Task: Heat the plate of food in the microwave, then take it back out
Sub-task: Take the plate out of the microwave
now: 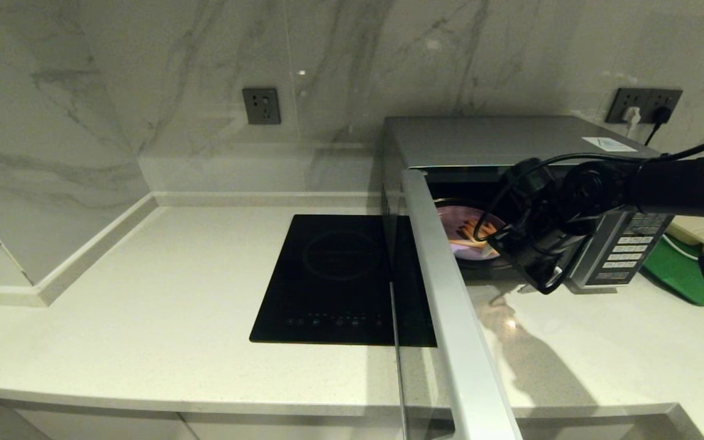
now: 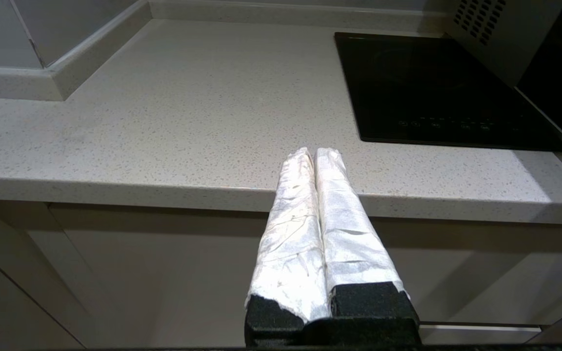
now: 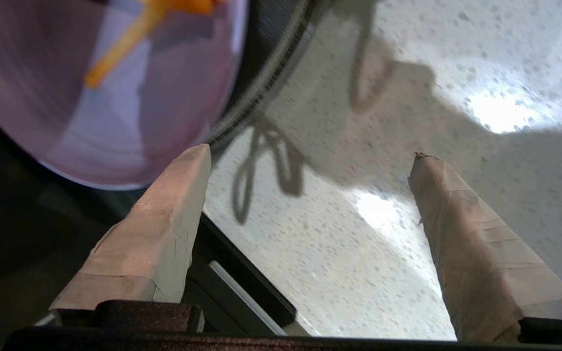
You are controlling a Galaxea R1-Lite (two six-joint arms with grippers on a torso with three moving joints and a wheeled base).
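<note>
plate of food in microwave | induction hob left of microwave

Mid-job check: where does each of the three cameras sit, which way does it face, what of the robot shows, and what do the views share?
Head view: looks forward and down at the pale speckled worktop, flat black induction hob and open silver-grey microwave; the right arm reaches its opening.
Left wrist view: above the worktop level, facing the hob; left gripper shut, parked.
Right wrist view: at the microwave mouth, over the round lavender plate of orange sticks; right gripper open.
Shared: head and left wrist show the hob; head and right wrist show the plate.
</note>
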